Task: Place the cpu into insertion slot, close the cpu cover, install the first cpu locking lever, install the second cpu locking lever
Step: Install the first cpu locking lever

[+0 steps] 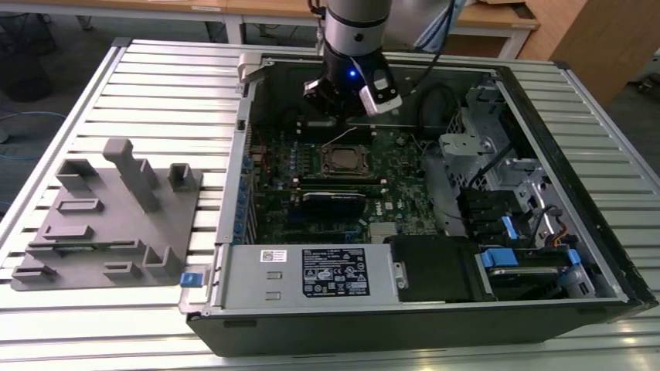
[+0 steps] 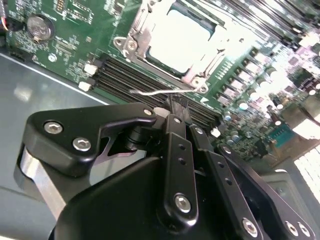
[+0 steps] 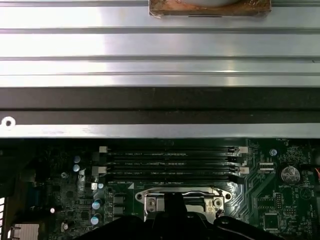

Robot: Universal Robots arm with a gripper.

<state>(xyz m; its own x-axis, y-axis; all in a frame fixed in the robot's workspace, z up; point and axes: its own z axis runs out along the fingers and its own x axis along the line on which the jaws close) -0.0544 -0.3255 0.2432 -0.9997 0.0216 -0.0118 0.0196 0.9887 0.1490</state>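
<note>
Wooden desks (image 1: 495,17) line the back of the room, and up front a ribbed silver metal table (image 1: 154,77) carries a grey plastic parts fixture (image 1: 103,224) beside an open black computer case (image 1: 413,332) lying on its side. Inside it sits the green motherboard (image 1: 309,182). The grey robot arm (image 1: 356,31) reaches straight down over the far end of the board, its black gripper (image 2: 176,104) hanging just beyond the small square insertion slot (image 1: 345,159). In the second wrist view, the silvery square cpu (image 2: 175,37) lies in that socket with the thin metal cpu cover (image 2: 165,64) folded down around it. The claw's fingers are drawn together, tip right at a thin silver wire locking lever (image 2: 150,92); contact can't be confirmed.
</note>
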